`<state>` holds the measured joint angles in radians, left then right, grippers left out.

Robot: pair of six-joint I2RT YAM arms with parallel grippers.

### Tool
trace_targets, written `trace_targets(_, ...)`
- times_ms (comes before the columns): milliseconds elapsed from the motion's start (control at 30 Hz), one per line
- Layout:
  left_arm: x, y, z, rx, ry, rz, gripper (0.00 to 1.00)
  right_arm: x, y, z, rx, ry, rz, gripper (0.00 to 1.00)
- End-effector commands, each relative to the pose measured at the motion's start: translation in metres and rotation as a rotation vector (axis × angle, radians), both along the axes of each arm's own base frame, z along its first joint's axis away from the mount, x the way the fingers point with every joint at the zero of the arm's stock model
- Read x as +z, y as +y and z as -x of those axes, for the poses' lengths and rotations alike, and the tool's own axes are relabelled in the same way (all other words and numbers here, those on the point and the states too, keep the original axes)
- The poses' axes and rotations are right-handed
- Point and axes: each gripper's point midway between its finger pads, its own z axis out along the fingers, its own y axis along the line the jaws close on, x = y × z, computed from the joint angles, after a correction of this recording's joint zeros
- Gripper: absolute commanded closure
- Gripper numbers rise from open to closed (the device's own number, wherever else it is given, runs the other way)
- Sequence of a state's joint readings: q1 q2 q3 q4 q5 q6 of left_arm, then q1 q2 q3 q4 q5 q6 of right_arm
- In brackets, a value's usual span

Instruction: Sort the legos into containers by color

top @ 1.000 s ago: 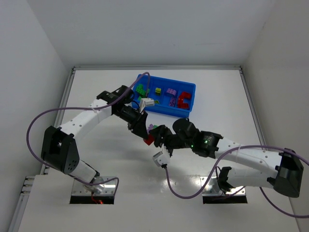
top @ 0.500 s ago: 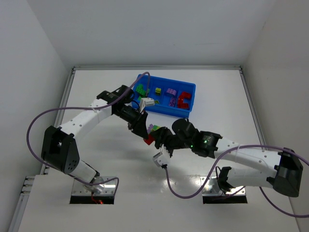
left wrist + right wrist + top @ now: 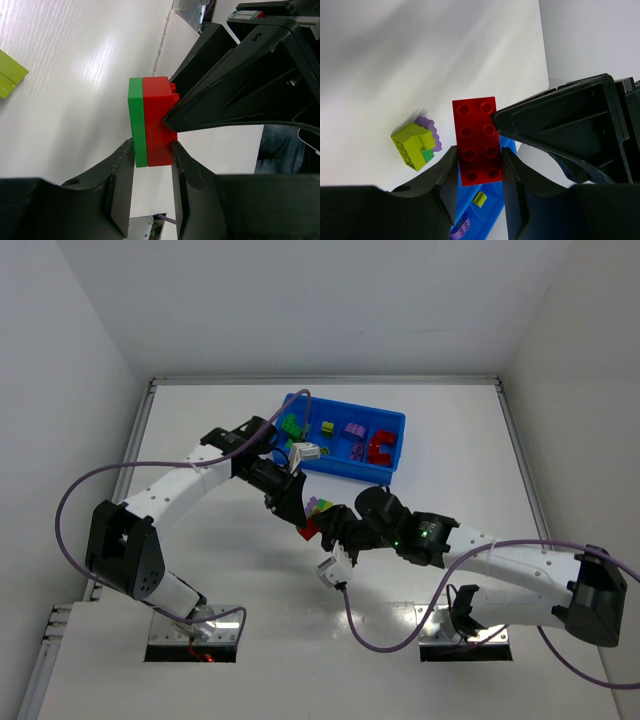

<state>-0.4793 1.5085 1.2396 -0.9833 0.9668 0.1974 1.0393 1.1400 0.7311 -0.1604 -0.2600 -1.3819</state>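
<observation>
A red lego (image 3: 476,137) with a green lego (image 3: 135,120) joined to its back hangs above the table's middle (image 3: 309,529). My left gripper (image 3: 152,147) is shut on this pair across both layers. My right gripper (image 3: 477,157) is shut on the red lego's long sides, studs facing its camera. The two grippers (image 3: 300,518) (image 3: 323,528) meet nose to nose. A yellow-green, green and purple cluster (image 3: 415,142) lies on the table just behind them (image 3: 318,506). The blue tray of containers (image 3: 345,472) stands beyond, holding green (image 3: 291,427), yellow-green (image 3: 326,428), purple (image 3: 354,433) and red (image 3: 381,446) legos in separate compartments.
White walls enclose the table on the left, back and right. A purple cable (image 3: 80,490) loops beside the left arm and another (image 3: 390,640) under the right arm. The left wrist view catches a yellow-green piece (image 3: 10,80) at its edge.
The right gripper's jaws have closed in on the red lego. Both arms have barely moved, and the left grip is unchanged.
</observation>
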Motion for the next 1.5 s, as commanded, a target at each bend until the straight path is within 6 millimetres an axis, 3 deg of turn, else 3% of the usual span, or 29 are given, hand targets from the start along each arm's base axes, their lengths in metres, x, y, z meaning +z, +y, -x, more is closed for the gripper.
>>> trace_targets(0, 0.011, -0.007, 0.002, -0.023, -0.026, 0.042, 1.0, -0.002, 0.002, 0.001, 0.009, -0.01, 0.005, 0.8)
trace_targets(67, 0.014, -0.008, 0.001, -0.023, -0.044, 0.051, 0.82, -0.005, 0.001, 0.002, 0.009, -0.005, 0.014, 0.84)
trace_targets(100, 0.014, -0.007, 0.002, -0.023, -0.052, 0.056, 0.69, -0.005, 0.001, 0.002, 0.009, -0.005, 0.014, 0.87)
trace_targets(233, 0.019, -0.006, 0.003, -0.01, -0.096, 0.074, 0.47, -0.002, -0.001, 0.007, 0.018, -0.006, 0.013, 0.9)
trace_targets(267, 0.021, -0.006, 0.004, -0.004, -0.105, 0.082, 0.37, 0.0, -0.003, 0.008, 0.014, 0.0, 0.008, 0.91)
trace_targets(367, 0.029, 0.0, 0.009, 0.015, -0.162, 0.116, 0.34, 0.005, -0.005, 0.008, -0.026, 0.038, -0.011, 0.92)
trace_targets(533, 0.038, 0.019, -0.001, 0.142, -0.228, 0.148, 0.3, 0.011, -0.019, 0.009, -0.134, 0.152, -0.061, 0.95)
trace_targets(567, 0.042, 0.023, -0.011, 0.185, -0.285, 0.135, 0.23, 0.025, -0.019, 0.005, -0.173, 0.188, -0.106, 0.95)
trace_targets(700, 0.052, 0.044, -0.032, 0.343, -0.438, 0.068, 0.04, 0.042, -0.034, -0.014, -0.464, 0.52, -0.252, 0.95)
trace_targets(900, 0.061, 0.064, -0.032, 0.393, -0.54, 0.128, 0.04, 0.059, -0.049, -0.022, -0.662, 0.909, -0.388, 0.96)
trace_targets(1067, 0.057, 0.054, -0.011, 0.271, -0.432, 0.252, 0.11, 0.081, -0.047, -0.03, -0.721, 1.259, -0.446, 0.96)
trace_targets(1200, 0.06, 0.045, -0.003, 0.215, -0.355, 0.376, 0.12, 0.107, -0.037, -0.039, -0.642, 1.557, -0.457, 0.96)
trace_targets(1233, 0.065, 0.042, 0.002, 0.186, -0.34, 0.415, 0.13, 0.116, -0.034, -0.032, -0.6, 1.676, -0.436, 0.96)
trace_targets(1367, 0.076, 0.038, 0.002, 0.151, -0.333, 0.48, 0.13, 0.139, -0.027, -0.047, -0.468, 1.875, -0.472, 0.96)
trace_targets(1467, 0.086, 0.035, -0.003, 0.126, -0.353, 0.505, 0.13, 0.138, -0.023, -0.05, -0.468, 2.089, -0.451, 0.96)
